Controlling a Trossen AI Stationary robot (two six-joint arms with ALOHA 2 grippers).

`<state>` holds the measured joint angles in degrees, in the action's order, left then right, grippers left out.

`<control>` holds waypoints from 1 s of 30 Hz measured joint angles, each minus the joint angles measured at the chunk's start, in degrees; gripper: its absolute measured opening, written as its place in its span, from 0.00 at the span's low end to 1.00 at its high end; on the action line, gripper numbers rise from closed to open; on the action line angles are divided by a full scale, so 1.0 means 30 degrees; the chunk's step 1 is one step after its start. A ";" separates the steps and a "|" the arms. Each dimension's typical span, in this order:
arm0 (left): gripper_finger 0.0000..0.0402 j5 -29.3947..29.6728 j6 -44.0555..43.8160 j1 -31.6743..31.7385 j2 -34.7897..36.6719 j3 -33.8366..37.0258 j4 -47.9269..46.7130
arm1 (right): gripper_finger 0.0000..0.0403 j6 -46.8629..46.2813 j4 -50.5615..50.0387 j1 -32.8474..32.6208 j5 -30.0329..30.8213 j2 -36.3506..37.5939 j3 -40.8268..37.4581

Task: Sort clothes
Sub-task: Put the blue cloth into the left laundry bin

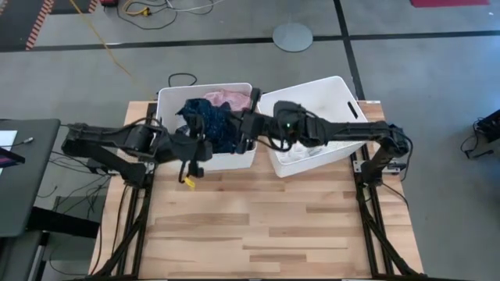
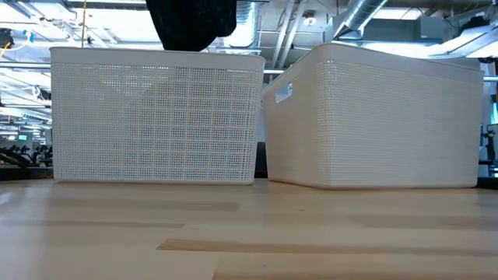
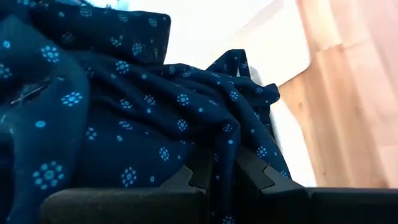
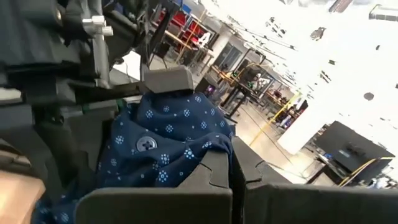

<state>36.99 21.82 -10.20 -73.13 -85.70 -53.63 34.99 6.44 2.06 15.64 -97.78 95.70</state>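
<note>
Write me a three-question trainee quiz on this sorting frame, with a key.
1. True or false: both sets of fingers are closed on the navy patterned garment.
2. Which bin does the pink garment lie in? A) left bin B) right bin
3. Fill in: the navy garment is held above the ____ bin.

Key:
1. True. The left gripper pinches a fold of it, and the right gripper clamps fabric by a button.
2. A.
3. Left.
</note>
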 joint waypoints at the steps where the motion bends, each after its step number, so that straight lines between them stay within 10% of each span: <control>1: 0.06 0.0001 0.0126 0.0293 0.0039 -0.0003 0.0008 | 0.00 -0.0240 0.0041 0.0271 -0.0311 0.0000 0.0014; 12: 0.06 -0.0434 -0.0132 0.3532 0.0919 0.0005 -0.1658 | 0.00 -0.3246 0.0824 0.3242 -0.4270 -0.0891 0.0098; 30: 0.06 -0.1417 -0.2368 0.6799 0.0934 0.0172 -0.5924 | 0.00 -0.4194 0.0082 0.4154 -0.5338 -0.6029 0.4413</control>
<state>32.74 14.71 10.20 -70.32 -85.19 -71.40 22.41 6.69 14.52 -0.37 -115.86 108.94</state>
